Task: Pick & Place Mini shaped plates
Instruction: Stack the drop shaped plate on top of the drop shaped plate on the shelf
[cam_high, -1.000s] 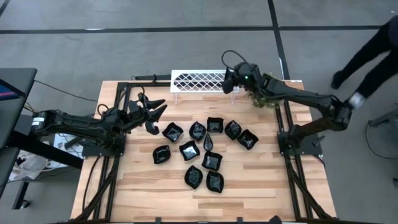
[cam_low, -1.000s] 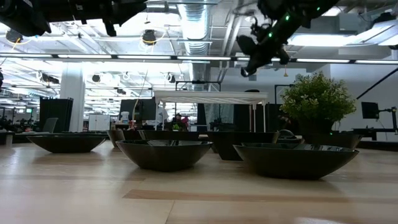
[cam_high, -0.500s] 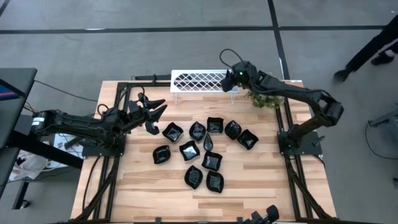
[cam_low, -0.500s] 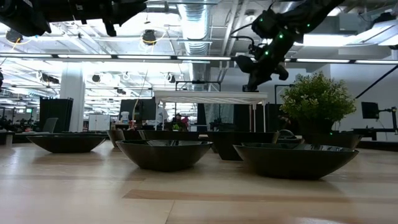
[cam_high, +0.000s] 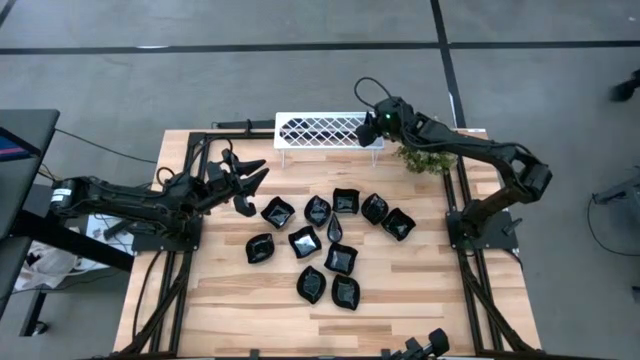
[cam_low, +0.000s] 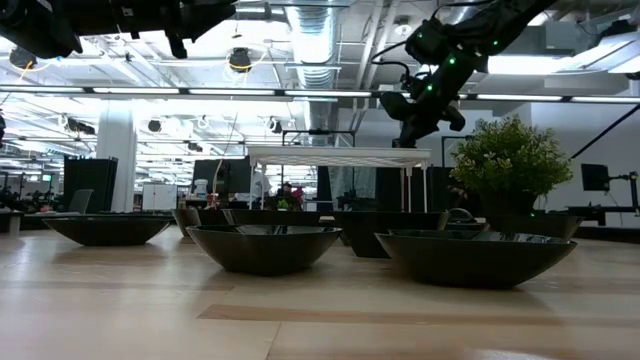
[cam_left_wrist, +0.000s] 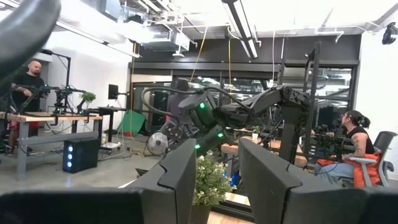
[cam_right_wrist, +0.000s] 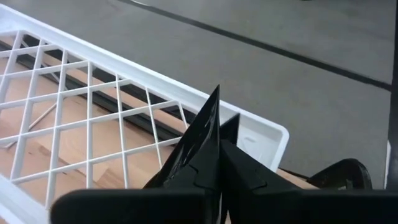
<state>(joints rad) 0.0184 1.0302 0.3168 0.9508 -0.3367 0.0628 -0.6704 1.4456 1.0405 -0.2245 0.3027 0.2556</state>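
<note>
The right end effector (cam_high: 371, 130), fingers pressed together on a black plate, has swung over the white rack (cam_high: 300, 130) corner, apparently delivering it, while the other plates (cam_high: 305, 242) lie on the desk (cam_high: 230, 300).

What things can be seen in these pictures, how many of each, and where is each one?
plates: twelve, black, eleven clustered mid-table, one in the right pincer
rack: one, white, back edge of the table
plant: one, green, back right corner
table: one, light wood
people: two, far off in the room
left pincer: black, open, empty, above the table's left side
right pincer: black, shut on a plate, over the rack's right end
</note>
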